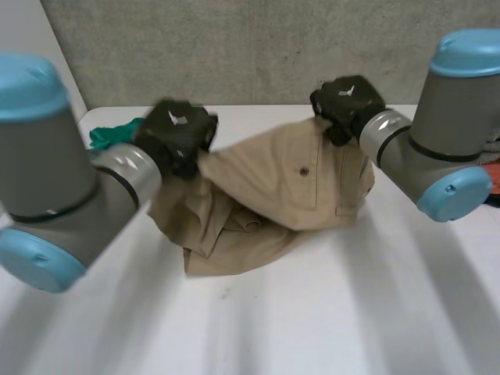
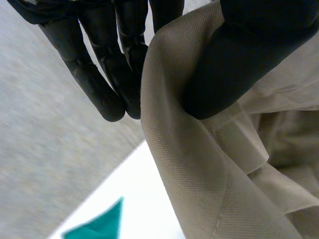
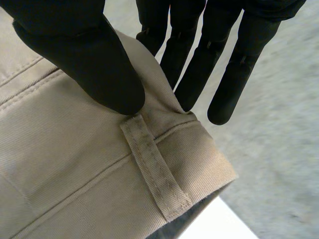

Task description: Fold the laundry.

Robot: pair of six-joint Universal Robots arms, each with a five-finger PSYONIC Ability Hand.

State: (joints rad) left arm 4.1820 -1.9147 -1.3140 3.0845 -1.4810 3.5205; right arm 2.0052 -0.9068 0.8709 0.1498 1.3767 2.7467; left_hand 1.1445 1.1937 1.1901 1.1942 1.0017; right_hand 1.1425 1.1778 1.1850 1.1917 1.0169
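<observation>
While the white table holds their crumpled lower part, the tan trousers are lifted up along their far edge, in the middle of the table. Both arms reach in from the sides. The left hand pinches one end of the raised edge between its thumb and fingers. The right hand pinches the other end, at the waistband, with its thumb just beside a belt loop. A green cloth lies on the table behind the left hand. A small button shows on the trousers.
</observation>
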